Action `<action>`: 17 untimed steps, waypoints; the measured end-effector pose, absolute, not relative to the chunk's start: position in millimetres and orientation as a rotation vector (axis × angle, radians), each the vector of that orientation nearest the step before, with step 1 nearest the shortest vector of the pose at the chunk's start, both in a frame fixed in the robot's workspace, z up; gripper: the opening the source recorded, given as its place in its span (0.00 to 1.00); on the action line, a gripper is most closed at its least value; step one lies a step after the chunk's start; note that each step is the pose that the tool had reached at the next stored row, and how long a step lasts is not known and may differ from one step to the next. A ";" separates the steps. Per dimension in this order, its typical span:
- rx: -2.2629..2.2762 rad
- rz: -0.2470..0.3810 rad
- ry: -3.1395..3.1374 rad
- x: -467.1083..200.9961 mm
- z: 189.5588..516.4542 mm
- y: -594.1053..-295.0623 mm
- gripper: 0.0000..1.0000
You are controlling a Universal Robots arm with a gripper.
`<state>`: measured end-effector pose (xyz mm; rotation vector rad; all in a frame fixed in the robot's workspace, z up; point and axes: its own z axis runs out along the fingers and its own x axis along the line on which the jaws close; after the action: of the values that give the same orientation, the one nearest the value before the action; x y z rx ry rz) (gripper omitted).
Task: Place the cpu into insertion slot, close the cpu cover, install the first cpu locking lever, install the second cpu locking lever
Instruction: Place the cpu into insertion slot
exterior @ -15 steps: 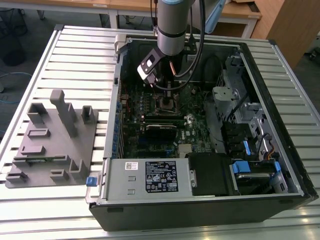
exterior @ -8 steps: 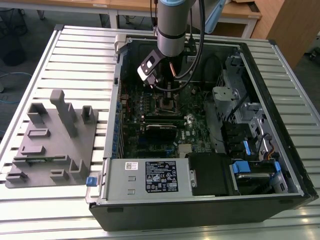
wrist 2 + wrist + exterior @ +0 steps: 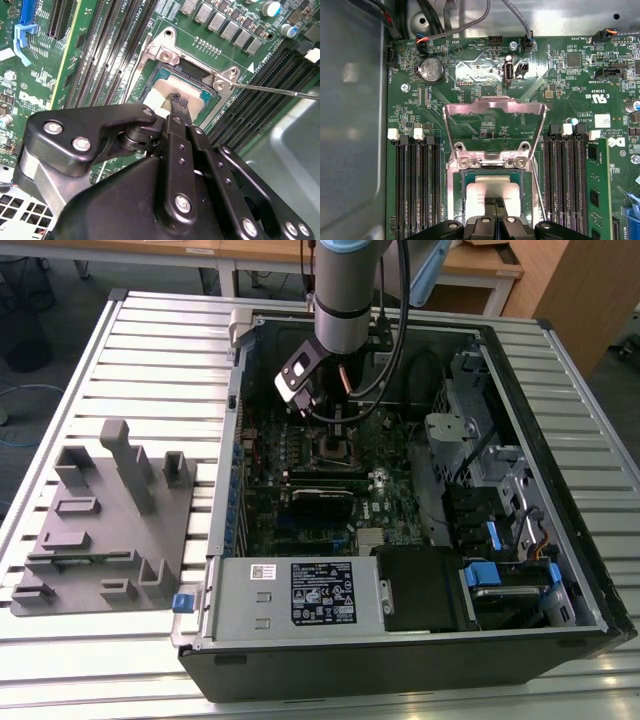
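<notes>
The cpu [image 3: 480, 191] lies flat in the insertion slot [image 3: 464, 200], its pale silver top also showing in the second wrist view [image 3: 164, 90]. My gripper [image 3: 495, 202] is shut, its black fingertips [image 3: 178, 100] pressed together and touching or just above the chip's top; I cannot tell which. The cpu cover [image 3: 492, 106], a silver frame with a square window, stands open behind the slot on its hinge. A thin locking lever [image 3: 270, 90] sticks out beside the socket and is unlatched. In the exterior view my gripper [image 3: 335, 432] reaches down into the open computer case over the slot [image 3: 336, 450].
Long black memory slots [image 3: 417, 190] flank the socket on both sides. Cables [image 3: 405, 370] hang near the arm inside the case. A metal power supply box [image 3: 300, 590] and drive bays [image 3: 500, 530] fill the case's near and right sides. A grey fixture tray [image 3: 100, 520] sits on the exterior view's left.
</notes>
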<state>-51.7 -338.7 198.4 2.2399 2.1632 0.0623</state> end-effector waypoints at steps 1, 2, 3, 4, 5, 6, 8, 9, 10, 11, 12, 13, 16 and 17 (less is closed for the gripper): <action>2.240 0.062 2.163 -51.7 198.1 -338.7 0.10; 2.240 0.063 2.163 -51.7 197.9 -338.6 0.10; 2.240 0.063 2.163 -51.6 197.8 -338.6 0.10; 2.240 0.064 2.163 -51.7 197.7 -338.6 0.10; 2.240 0.064 2.163 -51.7 197.7 -338.6 0.10; 2.240 0.064 2.163 -51.7 197.7 -338.6 0.10; 2.240 0.064 2.163 -51.7 197.7 -338.6 0.10; 2.240 0.064 2.163 -51.6 197.8 -338.5 0.10; 2.240 0.065 2.163 -51.6 198.1 -338.5 0.10; 2.240 0.066 2.163 -51.5 198.8 -338.4 0.10; 2.241 0.069 2.164 -51.4 199.8 -338.1 0.10; 2.241 0.067 2.164 -51.4 201.3 -338.1 0.10; 2.240 0.065 2.163 -51.6 206.8 -338.4 0.10; 2.240 0.064 2.163 -51.6 208.8 -338.4 0.10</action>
<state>-51.6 -338.4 208.8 2.2401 2.1633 0.0644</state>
